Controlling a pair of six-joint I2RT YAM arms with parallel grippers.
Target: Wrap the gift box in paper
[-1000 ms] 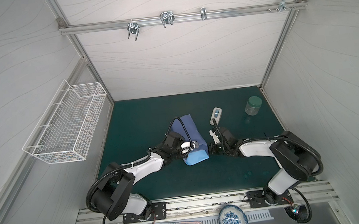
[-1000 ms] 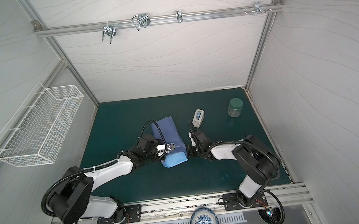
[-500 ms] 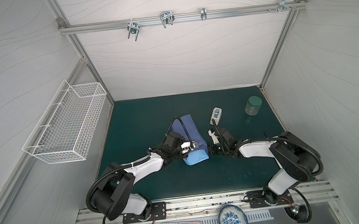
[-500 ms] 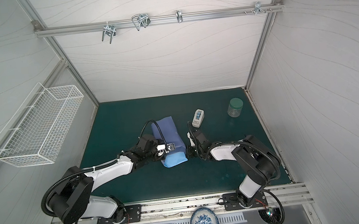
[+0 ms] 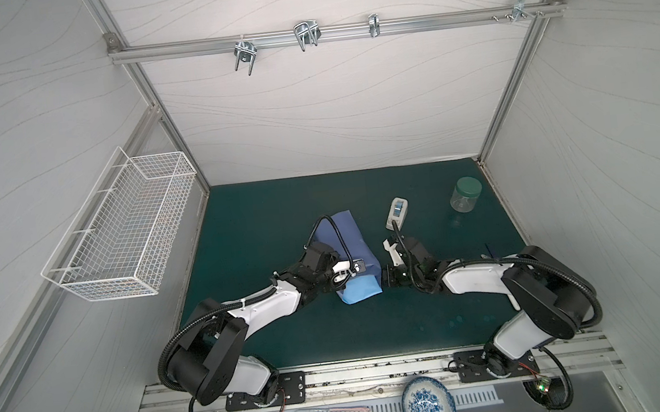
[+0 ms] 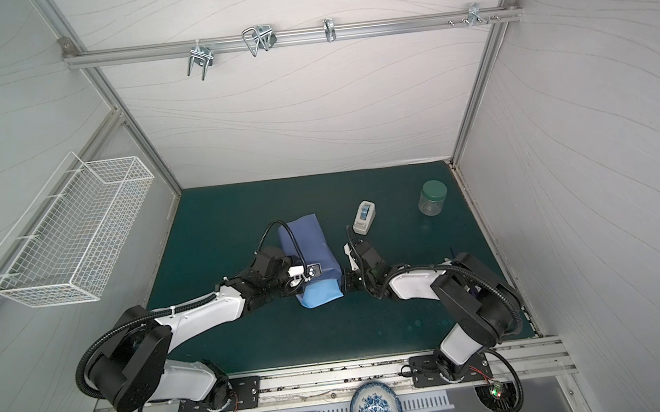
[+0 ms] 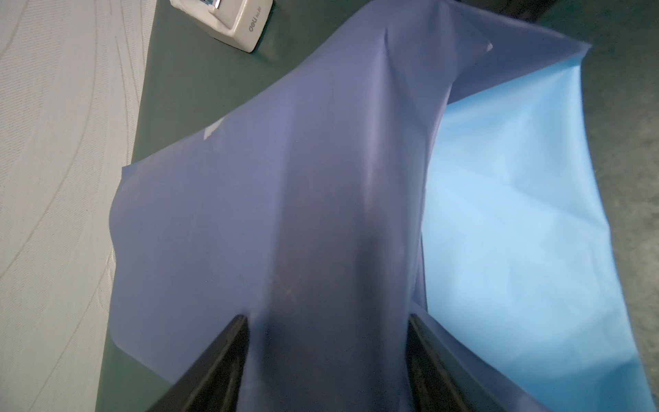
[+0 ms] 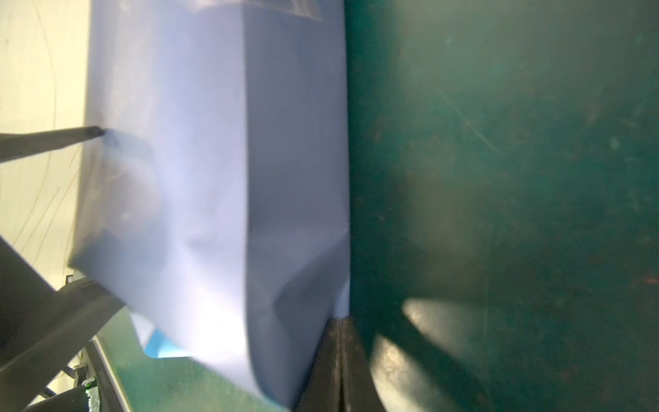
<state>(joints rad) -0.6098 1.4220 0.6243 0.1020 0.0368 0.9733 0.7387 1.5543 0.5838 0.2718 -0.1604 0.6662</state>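
The paper (image 5: 353,250), indigo face up, lies mid-mat (image 5: 263,222), draped over the hidden gift box. The left gripper (image 7: 326,317) straddles the hump, jaws apart; I cannot tell whether it clamps. The right gripper (image 8: 340,330) is closed at the paper's edge, perhaps pinching it.

The paper (image 5: 350,243) showed dull indigo above, sky-blue at its lower end. The mat (image 5: 264,230) was dark green. Along the bottom edge, a bowl (image 5: 429,409) wore blue-and-white flowers.
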